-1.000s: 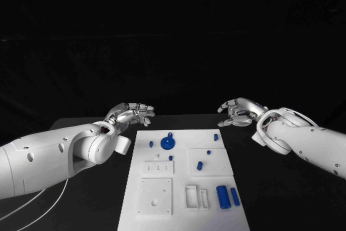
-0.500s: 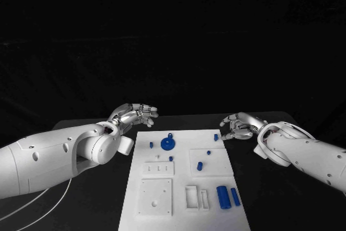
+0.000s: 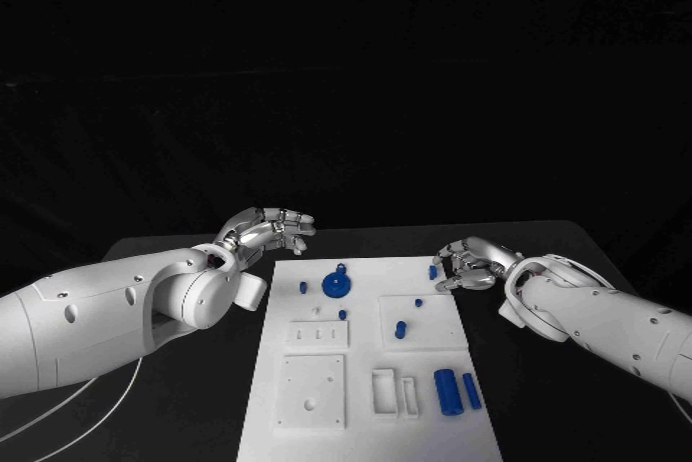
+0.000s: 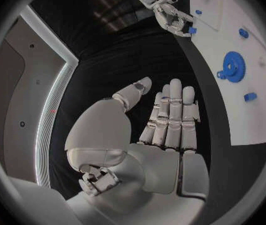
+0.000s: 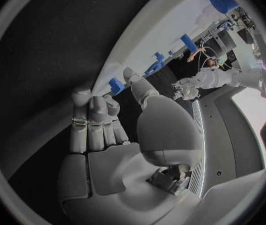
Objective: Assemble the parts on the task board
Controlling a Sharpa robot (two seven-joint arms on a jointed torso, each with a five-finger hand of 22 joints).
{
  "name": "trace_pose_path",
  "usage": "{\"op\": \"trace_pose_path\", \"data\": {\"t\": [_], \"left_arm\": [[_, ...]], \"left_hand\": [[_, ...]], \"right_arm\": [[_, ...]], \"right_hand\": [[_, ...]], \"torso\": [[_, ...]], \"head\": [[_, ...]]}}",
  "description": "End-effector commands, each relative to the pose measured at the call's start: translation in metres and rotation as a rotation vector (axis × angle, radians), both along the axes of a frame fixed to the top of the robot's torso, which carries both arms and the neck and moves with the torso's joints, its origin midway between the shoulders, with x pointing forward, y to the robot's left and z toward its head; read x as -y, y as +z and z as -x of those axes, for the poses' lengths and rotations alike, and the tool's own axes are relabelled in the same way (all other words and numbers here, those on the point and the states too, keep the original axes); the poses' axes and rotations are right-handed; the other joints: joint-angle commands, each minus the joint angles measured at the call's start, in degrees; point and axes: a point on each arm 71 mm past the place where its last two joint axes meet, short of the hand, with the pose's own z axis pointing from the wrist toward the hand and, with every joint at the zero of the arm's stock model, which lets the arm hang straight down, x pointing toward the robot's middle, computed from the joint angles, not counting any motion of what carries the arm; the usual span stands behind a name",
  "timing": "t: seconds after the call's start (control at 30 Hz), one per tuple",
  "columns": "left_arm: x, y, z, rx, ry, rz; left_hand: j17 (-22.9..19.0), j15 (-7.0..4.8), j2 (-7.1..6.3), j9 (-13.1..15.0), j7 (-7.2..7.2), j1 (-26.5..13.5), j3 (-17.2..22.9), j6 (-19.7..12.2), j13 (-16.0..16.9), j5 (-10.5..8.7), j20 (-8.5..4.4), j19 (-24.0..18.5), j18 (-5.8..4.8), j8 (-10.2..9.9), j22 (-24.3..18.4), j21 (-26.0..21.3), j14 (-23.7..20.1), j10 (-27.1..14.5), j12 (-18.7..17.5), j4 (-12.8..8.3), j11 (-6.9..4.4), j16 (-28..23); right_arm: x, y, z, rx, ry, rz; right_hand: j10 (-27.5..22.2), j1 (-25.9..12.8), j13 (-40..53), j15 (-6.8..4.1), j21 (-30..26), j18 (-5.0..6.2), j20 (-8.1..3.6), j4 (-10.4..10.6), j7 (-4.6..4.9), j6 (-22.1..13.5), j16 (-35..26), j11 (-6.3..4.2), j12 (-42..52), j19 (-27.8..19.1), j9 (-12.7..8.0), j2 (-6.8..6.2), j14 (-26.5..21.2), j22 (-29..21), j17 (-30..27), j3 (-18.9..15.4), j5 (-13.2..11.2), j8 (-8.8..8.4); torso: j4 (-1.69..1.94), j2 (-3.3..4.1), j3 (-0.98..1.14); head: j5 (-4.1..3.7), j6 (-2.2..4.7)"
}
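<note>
Head view shows the right hand (image 3: 469,264) empty, fingers loosely curled, just beside a small blue peg (image 3: 431,273) at the task board (image 3: 361,382)'s far right edge — probably light, rigid, slick plastic — best pinched across its sides; the left hand (image 3: 267,229) hovers empty.

Black tabletop (image 3: 173,257), carrying the white task board (image 3: 368,367) at its middle; thin white cable (image 3: 101,407) trailing across its left side.
</note>
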Motion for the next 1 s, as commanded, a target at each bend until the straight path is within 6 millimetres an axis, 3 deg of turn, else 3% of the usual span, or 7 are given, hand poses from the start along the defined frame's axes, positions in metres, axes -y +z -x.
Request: {"op": "trace_pose_path", "data": {"t": [0.03,0.1,0.27,0.47,0.7,1.0], "left_arm": [[0.0036,0.0013,0.0007,0.011,-0.021,0.005],[0.0037,0.0012,0.0006,0.01,-0.021,0.005],[0.0043,0.0013,0.001,0.01,-0.024,0.006],[0.0037,0.0012,0.0009,0.009,-0.022,0.005],[0.0033,0.0011,0.001,0.008,-0.021,0.004],[0.0029,0.0011,0.0011,0.007,-0.02,0.003]], "left_hand": [[-0.07,0.04,-0.08,-0.01,0.15,-0.14,-0.24,0.22,0.02,-0.39,-0.26,-0.1,0.66,0.12,-0.1,0.19,0.3,0.02,-0.11,0.1,0.07,0.12],[-0.08,0.04,-0.11,-0.03,0.18,-0.14,-0.25,0.17,0.01,-0.39,-0.25,-0.1,0.66,0.09,-0.12,0.2,0.3,-0.02,-0.14,0.1,0.09,0.11],[-0.12,0.06,-0.1,-0.06,0.24,-0.19,-0.26,0.06,-0.01,-0.39,-0.24,-0.09,0.65,0.03,-0.15,0.22,0.31,-0.07,-0.18,0.14,0.11,0.1],[-0.15,0.07,-0.04,-0.08,0.29,-0.28,-0.28,0.0,-0.01,-0.38,-0.23,-0.08,0.64,-0.01,-0.19,0.23,0.33,-0.1,-0.21,0.22,0.13,0.09],[-0.2,0.08,0.03,-0.1,0.34,-0.41,-0.3,-0.06,-0.02,-0.34,-0.22,-0.07,0.63,-0.05,-0.23,0.24,0.35,-0.12,-0.24,0.31,0.15,0.09],[-0.22,0.08,0.04,-0.11,0.35,-0.39,-0.28,-0.09,-0.02,-0.31,-0.23,-0.08,0.64,-0.06,-0.26,0.25,0.35,-0.14,-0.25,0.29,0.15,0.08]], "right_arm": [[-0.0019,-0.0002,-0.0006,0.002,0.008,-0.003],[-0.0024,-0.0006,-0.0012,-0.001,0.007,-0.004],[-0.0031,-0.0017,-0.0016,-0.008,0.008,-0.003],[-0.007,-0.0038,-0.002,-0.015,0.015,-0.004],[-0.0097,-0.0047,-0.0023,-0.02,0.02,-0.003],[-0.0096,-0.0059,-0.002,-0.025,0.021,0.004]], "right_hand": [[-0.11,-0.47,-0.14,0.15,-0.39,3.98,0.42,0.3,1.49,2.31,-0.13,0.01,0.28,0.38,-0.17,1.75,0.07,0.62,-0.1,0.99,-2.05,-0.4],[-0.03,-0.95,-0.25,0.13,-0.43,3.98,0.44,0.37,1.47,2.54,-0.12,-0.02,0.3,0.55,-0.34,2.54,0.17,0.6,-0.15,2.33,-4.48,-0.49],[0.01,-2.9,-0.44,0.14,-0.52,3.98,0.48,1.38,1.45,2.88,-0.15,-0.02,0.32,0.76,-0.68,3.92,0.26,0.6,-0.24,5.18,-5.83,-0.71],[0.05,-4.38,-0.6,-0.06,-0.38,3.98,0.36,2.12,1.25,3.96,-0.08,-0.22,0.52,0.93,-0.97,4.36,0.33,0.86,-0.27,10.46,-8.81,-0.62],[0.18,-5.48,-0.72,-0.52,0.04,3.98,0.15,2.4,0.75,5.5,0.09,-0.69,0.78,1.11,-0.93,4.35,0.39,1.09,-0.2,15.16,-9.43,-0.06],[0.24,-5.84,-0.77,-0.71,0.28,3.98,0.05,1.82,0.54,6.08,0.15,-0.9,0.89,1.14,-0.83,4.22,0.41,1.12,-0.17,16.42,-9.43,0.22]], "torso": [[-0.09,-0.01,-0.12],[-0.08,0.0,-0.15],[0.0,0.02,-0.19],[-0.01,-0.01,-0.22],[-0.1,-0.03,-0.2],[-0.19,-0.07,-0.17]], "head": [[0.09,-0.03],[0.09,-0.04],[0.03,-0.12],[0.01,-0.33],[0.02,-0.4],[0.04,-0.55]]}}
